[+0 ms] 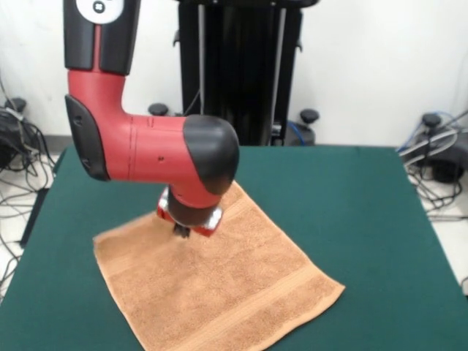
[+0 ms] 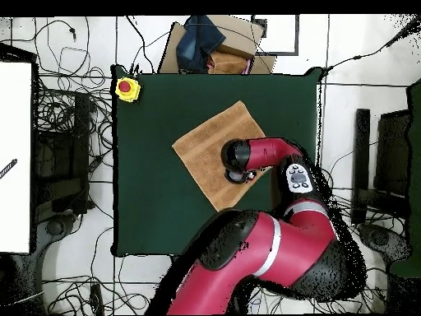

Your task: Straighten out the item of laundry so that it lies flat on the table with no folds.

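The light-brown terry towel [image 1: 219, 285] lies spread out like a diamond on the dark green table [image 1: 344, 219], with a woven band near its front-right edge. It looks nearly flat. In the overhead view the towel [image 2: 210, 148] sits at the table's middle [image 2: 156, 206]. My gripper [image 1: 183, 232] hangs from the red arm and is down at the towel's far part, touching or just above the cloth. Its fingertips show just below the wrist. In the overhead view the gripper [image 2: 239, 175] is over the towel's lower right edge.
A yellow box with a red button [image 2: 127, 88] sits at the table's corner in the overhead view. A black pedestal [image 1: 241, 66] stands behind the table. Cables lie on the floor at both sides. A cardboard box with dark cloth [image 2: 215, 45] lies beyond the table.
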You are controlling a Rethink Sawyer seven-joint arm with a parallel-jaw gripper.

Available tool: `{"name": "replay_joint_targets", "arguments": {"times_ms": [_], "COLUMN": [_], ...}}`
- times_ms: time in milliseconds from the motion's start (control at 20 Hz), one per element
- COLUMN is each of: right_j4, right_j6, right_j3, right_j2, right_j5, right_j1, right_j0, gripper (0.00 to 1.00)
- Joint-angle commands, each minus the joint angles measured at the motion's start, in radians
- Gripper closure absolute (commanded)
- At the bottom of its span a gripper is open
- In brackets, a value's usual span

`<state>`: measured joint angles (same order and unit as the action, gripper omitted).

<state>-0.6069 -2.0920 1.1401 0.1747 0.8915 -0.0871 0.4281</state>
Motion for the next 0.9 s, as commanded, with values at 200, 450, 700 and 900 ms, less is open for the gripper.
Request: {"name": "replay_joint_targets", "arguments": {"times_ms": [200,450,700,900], "right_j4": [-0.014,-0.016,-0.001,0.005], "right_j6": [0.23,0.221,-0.036,-0.113], "right_j3": [0.088,0.094,0.188,0.27], "right_j2": [0.029,0.019,0.001,-0.04], "right_j5": [0.101,0.082,-0.174,-0.246], "right_j1": [-0.001,0.002,-0.051,-0.153], "right_j0": [0.018,0.01,-0.023,-0.068], "gripper": [1.0,1.0,1.0,1.0]}}
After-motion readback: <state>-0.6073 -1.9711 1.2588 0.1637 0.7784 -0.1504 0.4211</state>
